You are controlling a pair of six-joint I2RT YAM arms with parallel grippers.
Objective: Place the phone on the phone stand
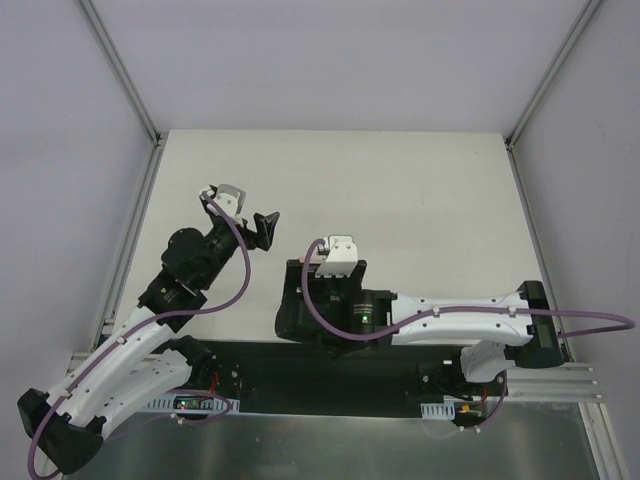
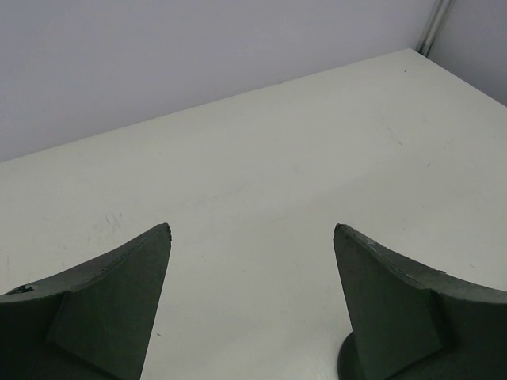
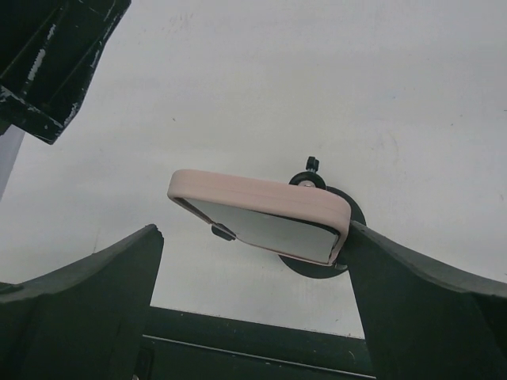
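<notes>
One phone (image 3: 261, 207) on phone stand (image 3: 309, 267); inside spread right claw (image 3: 253, 228)

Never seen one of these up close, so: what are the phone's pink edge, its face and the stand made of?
The edge of the phone looks like matte pink silicone or plastic: rounded, no glare. Its face seems glass, glossy and mirror-like. The phone stand looks black matte plastic or metal, unclear which.

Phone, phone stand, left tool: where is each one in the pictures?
phone (image 3: 261, 199), right wrist view, pink upper rim.
phone stand (image 3: 310, 269), right wrist view, round base edge.
left tool (image 2: 252, 229), left wrist view, midway between fingertips.
</notes>
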